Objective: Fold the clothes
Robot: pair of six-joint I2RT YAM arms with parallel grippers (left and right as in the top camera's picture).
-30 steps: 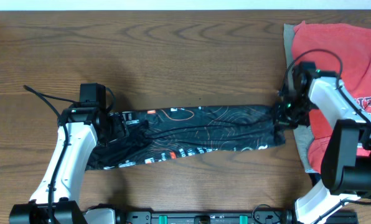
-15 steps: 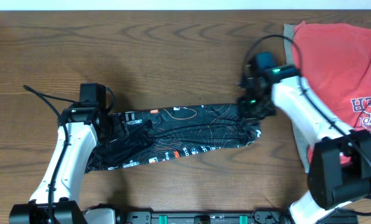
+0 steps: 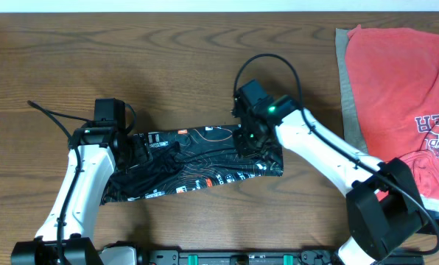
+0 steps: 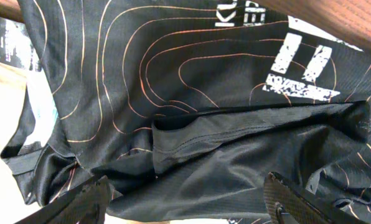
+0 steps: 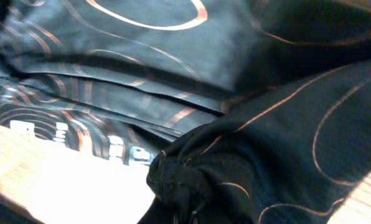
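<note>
The black jersey [image 3: 197, 165] lies as a long narrow band on the surface [image 3: 168, 59], stretched between the 2 pincers. The lengthwise folds look done, and the crosswise fold seems only begun. The right pincer [image 3: 255, 143] sits over the band's right end, its fingers buried in cloth. A gathered hem bunches right beneath it, so I judge it clamped on the jersey. The left pincer [image 3: 141, 147] stands spread apart over the left end. The red T-shirt [image 3: 396, 88], well to the right of the right pincer, lies unfolded. No containers are in view.
</note>
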